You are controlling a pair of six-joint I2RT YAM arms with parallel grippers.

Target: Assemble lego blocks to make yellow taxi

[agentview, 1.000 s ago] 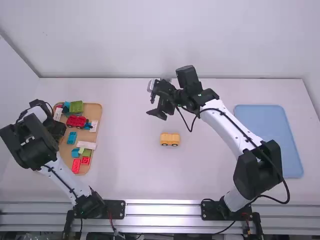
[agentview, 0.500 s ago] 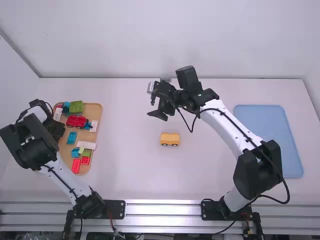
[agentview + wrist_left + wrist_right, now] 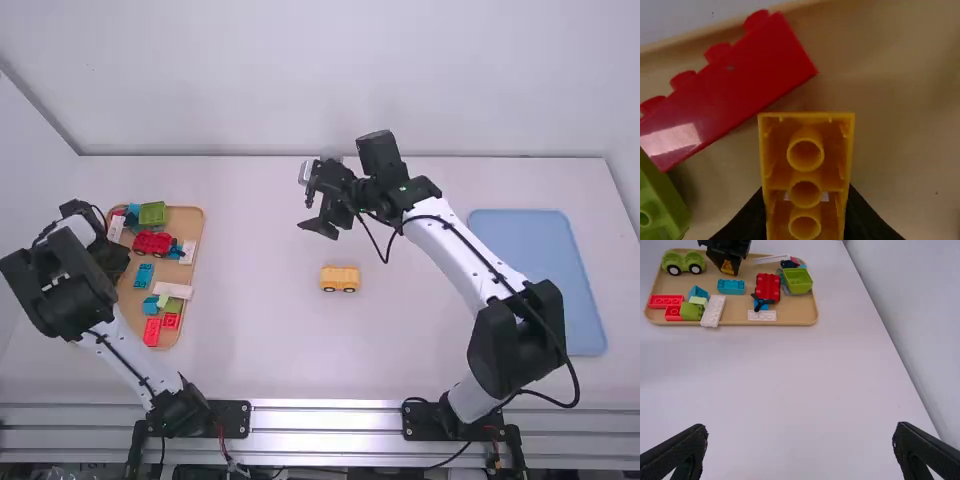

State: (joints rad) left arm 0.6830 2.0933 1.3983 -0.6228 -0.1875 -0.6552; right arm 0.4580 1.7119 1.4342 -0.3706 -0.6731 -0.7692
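looks like pickup: my left gripper [image 3: 805, 212] pinches a yellow block [image 3: 806, 173] over the tray [image 3: 186, 221]; right gripper [image 3: 800, 429] is wide open. yellow car [image 3: 340, 275] sits mid-table; next i'd lift, carry, align.

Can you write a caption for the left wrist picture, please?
Left gripper holding a yellow block, hollow side showing, with a red block and green block on the tray.

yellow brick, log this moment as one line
left end effector: shut on yellow brick, over tray | right end effector: open, empty | yellow car: on table, ungripped | brick and car: apart
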